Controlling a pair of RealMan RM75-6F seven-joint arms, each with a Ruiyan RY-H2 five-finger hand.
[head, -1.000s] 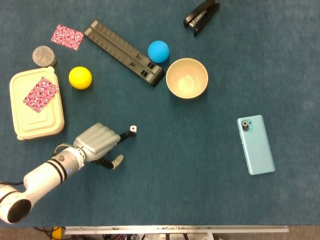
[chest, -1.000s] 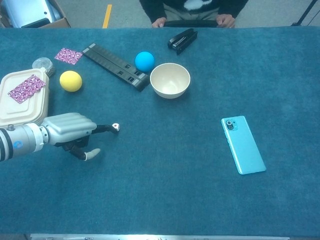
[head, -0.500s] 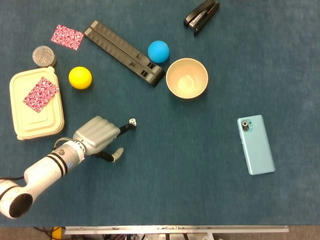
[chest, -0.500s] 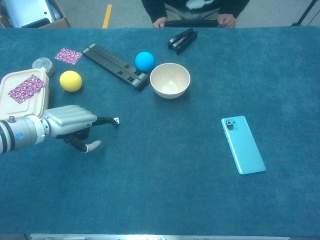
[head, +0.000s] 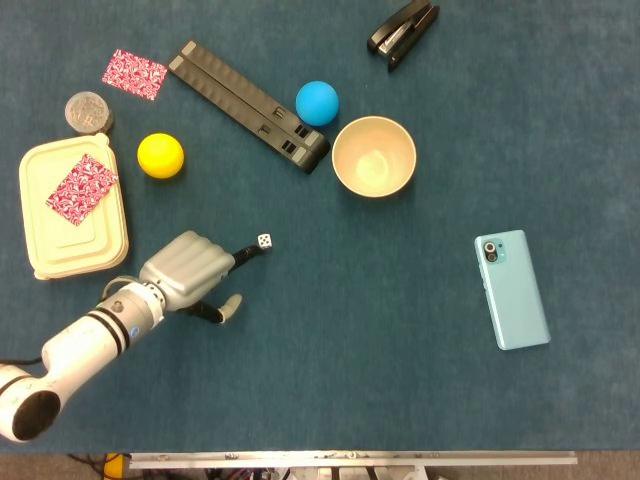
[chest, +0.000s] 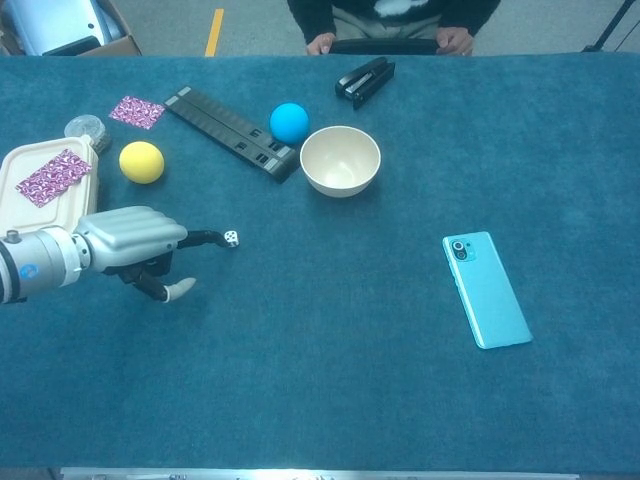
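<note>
My left hand (head: 185, 270) lies at the lower left of the blue cloth, also seen in the chest view as the left hand (chest: 130, 240). Most of its fingers are curled under the silver back, the thumb sticks out toward me, and one dark finger points right. A small white die (head: 264, 241) sits at the tip of that finger, seemingly touching it; the die (chest: 231, 238) rests on the cloth. The hand holds nothing. My right hand shows in neither view.
A cream lunch box (head: 40, 215) with a patterned card on its lid sits left of the hand, a yellow ball (head: 160, 155) beyond it. Farther off are a black bar (head: 247, 104), blue ball (head: 317, 102), cream bowl (head: 373, 157), stapler (head: 403, 30) and teal phone (head: 512, 289).
My left hand has drifted up and slightly left, away from me. The die has moved the same way with the fingertip.
</note>
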